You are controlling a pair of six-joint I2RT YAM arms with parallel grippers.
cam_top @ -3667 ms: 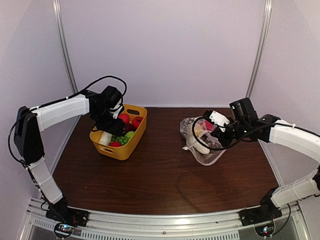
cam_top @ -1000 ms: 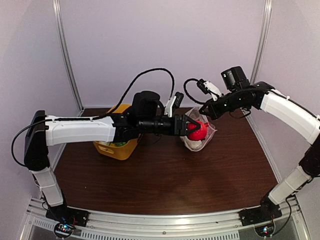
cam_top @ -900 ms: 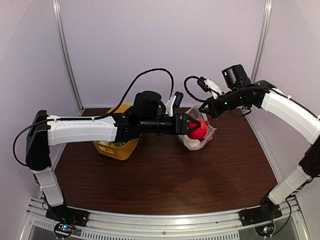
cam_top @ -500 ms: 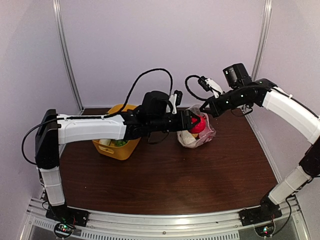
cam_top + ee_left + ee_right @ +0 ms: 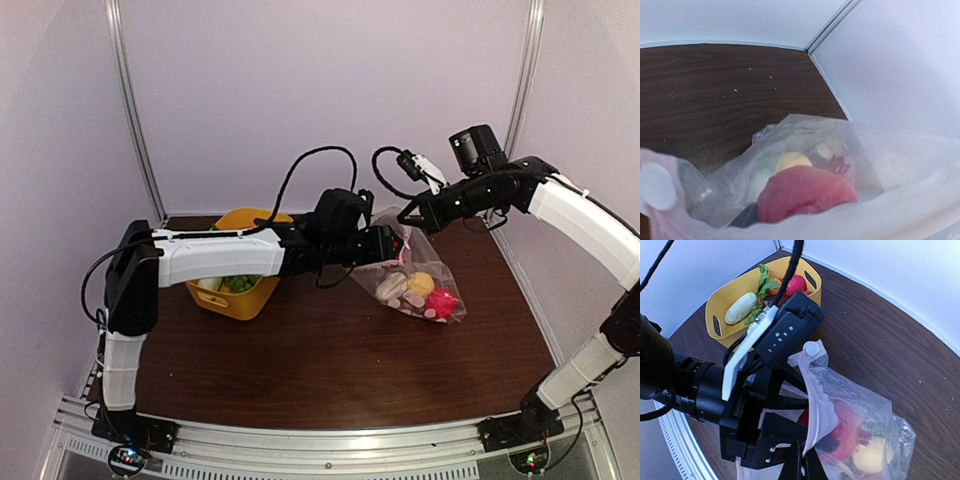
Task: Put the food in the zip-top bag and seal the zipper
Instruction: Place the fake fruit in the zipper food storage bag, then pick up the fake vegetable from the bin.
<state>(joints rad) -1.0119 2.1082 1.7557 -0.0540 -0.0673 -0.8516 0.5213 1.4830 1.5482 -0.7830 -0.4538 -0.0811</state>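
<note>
Zip-top bag [image 5: 395,262]: clear, glossy, crinkly plastic film. Food [image 5: 421,284] inside: smooth, matt-ish. Yellow tub [image 5: 240,302] left of bag: smooth plastic. Table [image 5: 330,360]: dark wood-grain, low sheen.

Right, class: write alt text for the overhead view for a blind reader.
The left gripper holds a red fruit inside a clear bag whose rim the right gripper pinches up. A yellow tub of food sits nearby on the table.
</note>
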